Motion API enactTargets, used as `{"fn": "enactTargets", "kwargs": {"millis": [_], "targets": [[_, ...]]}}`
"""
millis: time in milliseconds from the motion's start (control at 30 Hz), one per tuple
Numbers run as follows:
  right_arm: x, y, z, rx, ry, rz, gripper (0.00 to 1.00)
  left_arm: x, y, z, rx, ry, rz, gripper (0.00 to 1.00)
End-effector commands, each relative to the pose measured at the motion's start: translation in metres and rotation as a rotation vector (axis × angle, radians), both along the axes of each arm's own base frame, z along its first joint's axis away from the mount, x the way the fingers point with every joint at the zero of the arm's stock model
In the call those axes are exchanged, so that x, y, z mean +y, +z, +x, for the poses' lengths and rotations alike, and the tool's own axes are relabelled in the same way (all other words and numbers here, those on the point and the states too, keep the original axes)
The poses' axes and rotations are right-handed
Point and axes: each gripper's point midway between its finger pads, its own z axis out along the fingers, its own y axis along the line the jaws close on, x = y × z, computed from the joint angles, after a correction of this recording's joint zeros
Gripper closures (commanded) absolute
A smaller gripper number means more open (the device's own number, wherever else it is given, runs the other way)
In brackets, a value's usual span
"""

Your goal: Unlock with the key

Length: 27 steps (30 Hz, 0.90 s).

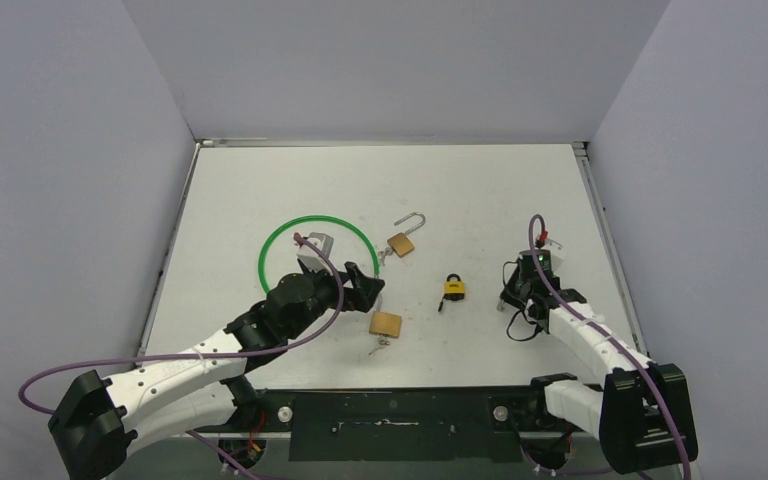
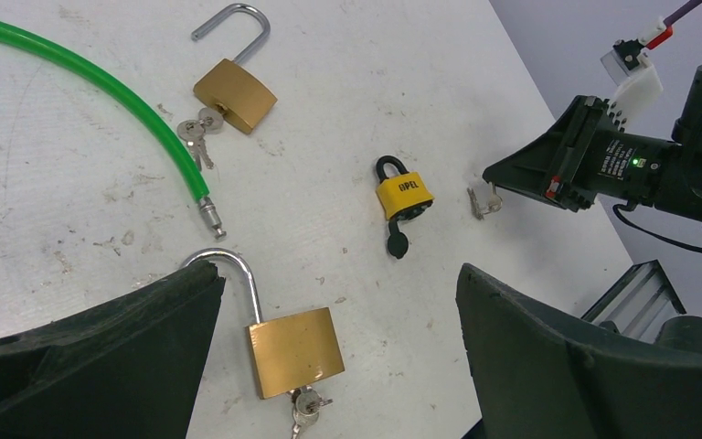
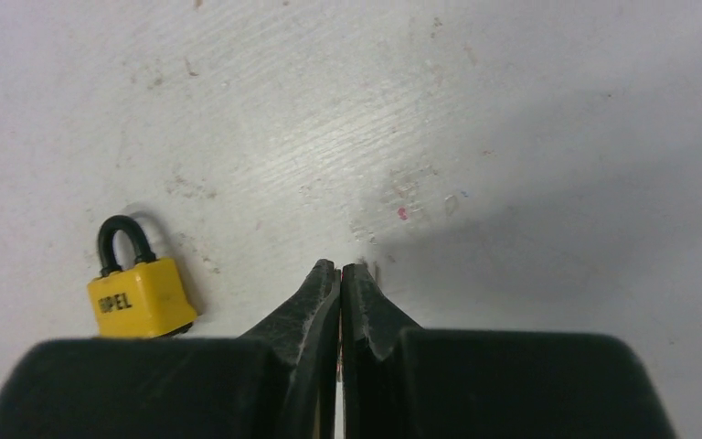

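Note:
A small yellow padlock (image 1: 454, 289) with a black shackle that looks closed lies on the white table; it also shows in the left wrist view (image 2: 404, 194) and the right wrist view (image 3: 139, 297). My right gripper (image 1: 508, 300) is to its right, low over the table, shut on a small silver key (image 2: 483, 199) that hangs from its fingertips (image 2: 498, 176). In the right wrist view the jaws (image 3: 340, 267) are pressed together and hide the key. My left gripper (image 2: 340, 274) is open and empty, above a brass padlock (image 2: 294, 352).
The near brass padlock (image 1: 385, 324) has an open shackle and keys in its base. A second brass padlock (image 1: 401, 243), also open with keys, lies farther back. A green cable loop (image 1: 290, 232) lies at the left. Grey walls surround the table.

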Motion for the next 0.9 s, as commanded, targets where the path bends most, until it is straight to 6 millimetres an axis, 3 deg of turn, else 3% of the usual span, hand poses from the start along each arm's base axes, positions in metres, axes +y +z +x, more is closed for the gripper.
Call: {"fn": "enactTargets", "kwargs": {"millis": [0, 100, 233, 367, 533, 700, 867], "targets": [[0.020, 0.045, 0.018, -0.123, 0.099, 0.062, 1.00, -0.011, 0.030, 0.004, -0.048, -0.024, -0.098, 0.03], [0.047, 0.075, 0.022, -0.226, 0.228, 0.127, 1.00, -0.020, 0.035, 0.001, -0.047, -0.062, -0.129, 0.03], [0.093, 0.131, 0.019, -0.442, 0.455, 0.182, 1.00, -0.035, 0.048, -0.007, -0.063, -0.147, -0.177, 0.03], [0.137, 0.193, 0.000, -0.690, 0.662, 0.283, 1.00, -0.048, 0.064, -0.013, -0.086, -0.221, -0.217, 0.03], [0.166, 0.263, -0.028, -0.933, 0.832, 0.459, 1.00, -0.063, 0.092, -0.027, -0.129, -0.333, -0.302, 0.03], [0.189, 0.306, -0.055, -1.037, 0.965, 0.596, 1.00, -0.073, 0.124, -0.039, -0.183, -0.422, -0.408, 0.04], [0.207, 0.329, -0.076, -1.078, 1.044, 0.690, 1.00, -0.085, 0.145, -0.043, -0.215, -0.488, -0.452, 0.13]]}}
